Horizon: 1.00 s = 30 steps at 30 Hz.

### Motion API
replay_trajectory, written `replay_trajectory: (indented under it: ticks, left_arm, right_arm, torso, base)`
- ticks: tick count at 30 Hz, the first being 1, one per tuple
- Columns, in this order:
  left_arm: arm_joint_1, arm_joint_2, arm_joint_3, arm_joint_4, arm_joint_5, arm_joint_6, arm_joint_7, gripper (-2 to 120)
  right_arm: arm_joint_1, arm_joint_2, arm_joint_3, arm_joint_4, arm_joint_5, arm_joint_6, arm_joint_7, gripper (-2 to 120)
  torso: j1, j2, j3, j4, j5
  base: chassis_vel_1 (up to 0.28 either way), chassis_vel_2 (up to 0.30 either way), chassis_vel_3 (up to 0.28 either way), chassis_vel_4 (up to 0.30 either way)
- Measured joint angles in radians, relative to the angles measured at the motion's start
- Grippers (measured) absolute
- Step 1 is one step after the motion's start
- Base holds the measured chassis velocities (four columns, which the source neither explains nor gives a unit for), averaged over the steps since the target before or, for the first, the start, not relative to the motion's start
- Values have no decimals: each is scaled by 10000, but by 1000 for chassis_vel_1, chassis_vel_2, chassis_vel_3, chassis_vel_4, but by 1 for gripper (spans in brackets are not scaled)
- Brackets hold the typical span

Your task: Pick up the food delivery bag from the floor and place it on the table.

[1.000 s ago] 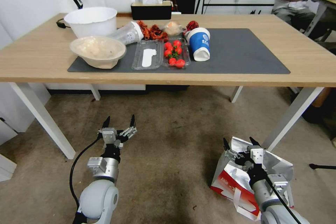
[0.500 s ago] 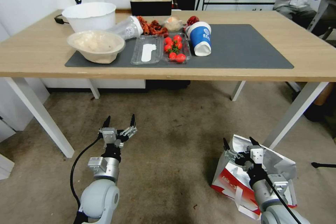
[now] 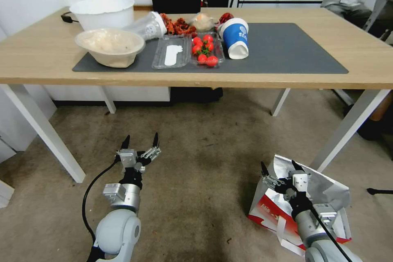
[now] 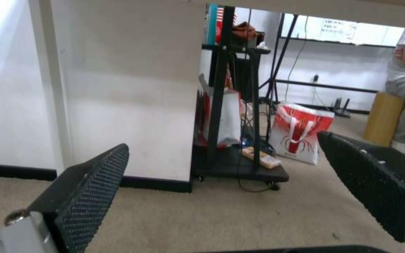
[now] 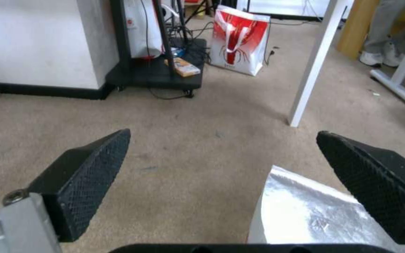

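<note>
The food delivery bag stands open on the floor at the lower right, white and red with silver foil lining. My right gripper hovers open just above the bag's near rim, nothing between its fingers; the right wrist view has the foil below the open gripper. My left gripper hangs open over bare carpet at the lower left, far from the bag, and looks under the table in its wrist view. The table with its dark grey mat spans the far side.
A white table leg slants down right beside the bag. Bowls, a tomato tray and a blue cup crowd the mat's left half. Another red-and-white bag and a black stand sit beyond the table.
The whole head picture has shifted: the table sits higher and nearer, the bag slightly higher right, so the camera moved. Both grippers keep the same open pose.
</note>
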Motion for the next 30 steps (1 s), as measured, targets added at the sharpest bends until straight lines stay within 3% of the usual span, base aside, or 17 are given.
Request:
replay_trajectory:
  ticks: [30]
  left_arm:
    - [-229, 52, 99, 161, -319, -156, 219, 100]
  right_arm:
    - [144, 37, -2, -176, -32, 230, -5, 100]
  torso:
    - [-236, -1135, -895, 0, 0]
  base:
    - [0, 0, 0, 0]
